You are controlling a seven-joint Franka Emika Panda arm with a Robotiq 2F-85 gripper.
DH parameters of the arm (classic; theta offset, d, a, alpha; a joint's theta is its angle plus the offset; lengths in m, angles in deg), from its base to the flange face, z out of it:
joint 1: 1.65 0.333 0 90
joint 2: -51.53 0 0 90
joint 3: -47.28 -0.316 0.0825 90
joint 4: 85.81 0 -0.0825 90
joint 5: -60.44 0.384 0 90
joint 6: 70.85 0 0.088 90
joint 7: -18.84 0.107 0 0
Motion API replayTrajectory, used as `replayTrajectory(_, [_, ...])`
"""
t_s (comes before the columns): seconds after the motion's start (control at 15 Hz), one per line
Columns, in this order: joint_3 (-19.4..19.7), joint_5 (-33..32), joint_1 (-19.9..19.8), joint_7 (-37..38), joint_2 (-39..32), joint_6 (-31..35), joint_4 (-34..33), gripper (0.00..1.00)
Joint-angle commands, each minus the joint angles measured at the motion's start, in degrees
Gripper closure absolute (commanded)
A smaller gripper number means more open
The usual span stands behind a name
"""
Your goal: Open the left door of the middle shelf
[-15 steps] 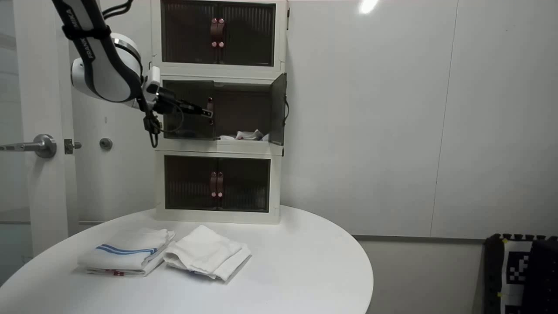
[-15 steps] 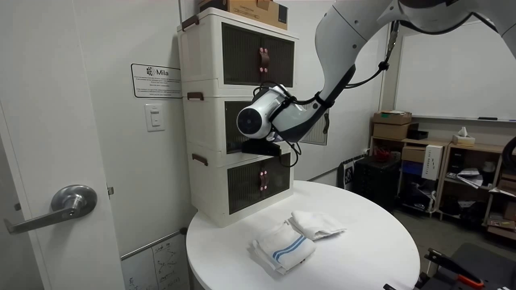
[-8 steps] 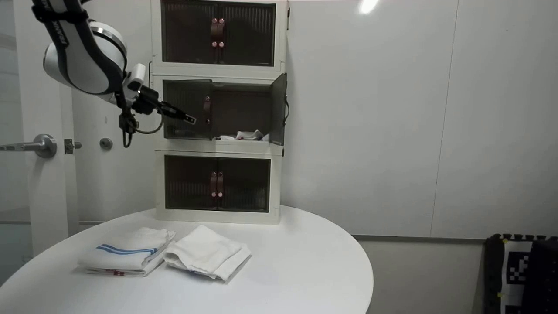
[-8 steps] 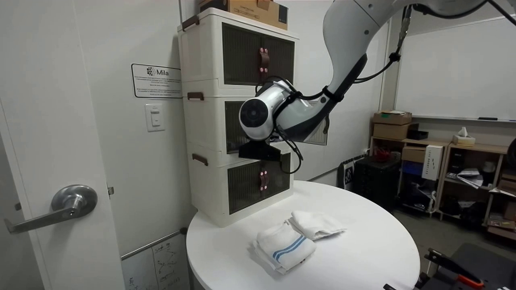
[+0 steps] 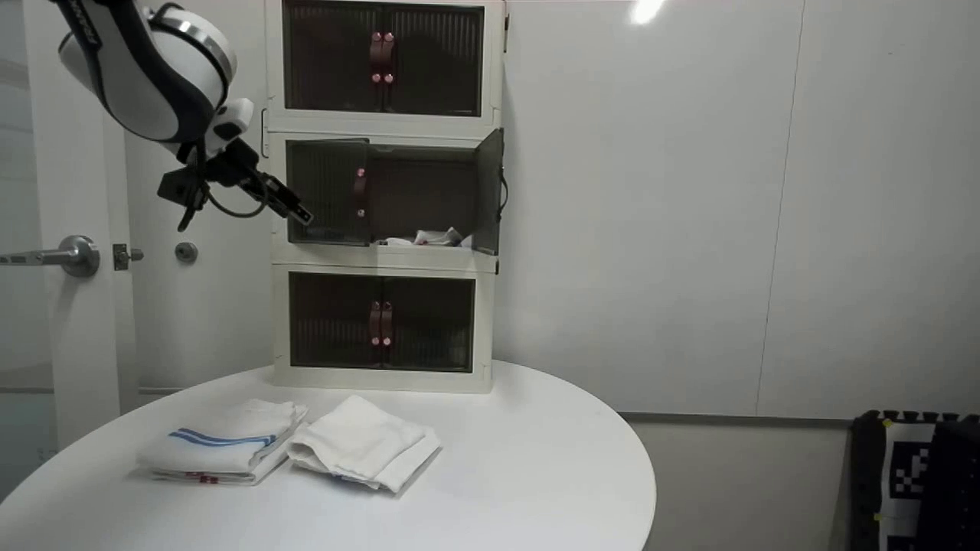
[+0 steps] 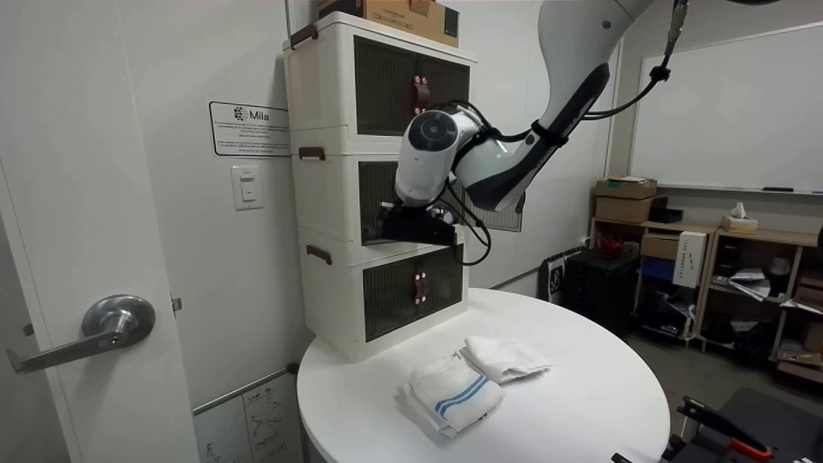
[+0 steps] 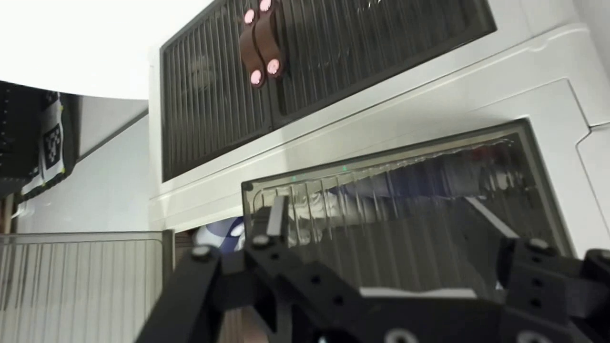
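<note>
While the right door (image 5: 488, 191) of the middle shelf (image 5: 436, 257) stands swung well out, the left door (image 5: 331, 180) is only ajar. It's upper left of centre in an exterior view: dark smoky ribbed panel, reddish handle (image 5: 360, 193) near its free edge. Wrist view has it right of centre, edge running at an angle to the white frame. Gripper (image 7: 385, 214) is spread wide, fingers (image 7: 277, 214) far apart, holding nothing. It's in front of the left door; can't tell if a fingertip touches it.

In the way: arm (image 6: 429, 154) covers much of the middle shelf, centre of the frame in an exterior view. Around: pale items (image 5: 439, 238) on the middle shelf's floor; upper unit (image 5: 436, 61) and lower unit (image 5: 429, 325), doors closed; cardboard box (image 6: 405, 20) on top. Lower left of the frame, blue-striped cloth (image 5: 218, 451) and white cloth (image 5: 364, 440) lie folded side by side on the round table (image 5: 551, 474).
</note>
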State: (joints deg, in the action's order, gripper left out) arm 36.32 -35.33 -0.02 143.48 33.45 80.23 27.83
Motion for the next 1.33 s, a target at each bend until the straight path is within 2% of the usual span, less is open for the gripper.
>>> replayTrajectory(0.0, [1.84, 8.46, -1.00, -15.82, 6.31, 7.57, 5.94, 0.00])
replayTrajectory(0.2, [2.95, 11.09, -0.03, -29.00, 8.24, 6.28, 5.01, 0.00])
replayTrajectory(0.53, [3.24, 16.54, -0.33, -49.66, 9.10, 12.26, 1.96, 0.00])
replayTrajectory(0.73, [3.10, 29.22, -0.68, -61.98, 9.02, 17.92, 0.84, 0.00])
replayTrajectory(0.8, [-1.48, 34.59, -5.08, -66.24, 8.92, 17.80, 0.30, 0.00])
replayTrajectory(1.0, [-7.81, 49.64, -8.75, -74.13, 8.87, 7.98, -3.48, 0.00])
replayTrajectory(1.07, [-8.96, 54.49, -9.24, -77.01, 9.03, 3.36, -5.94, 0.00])
replayTrajectory(1.2, [-8.49, 63.47, -8.19, -81.45, 9.09, -6.44, -12.13, 0.00])
replayTrajectory(1.27, [-7.73, 57.52, -8.19, -77.67, 9.24, 0.44, -7.08, 0.00])
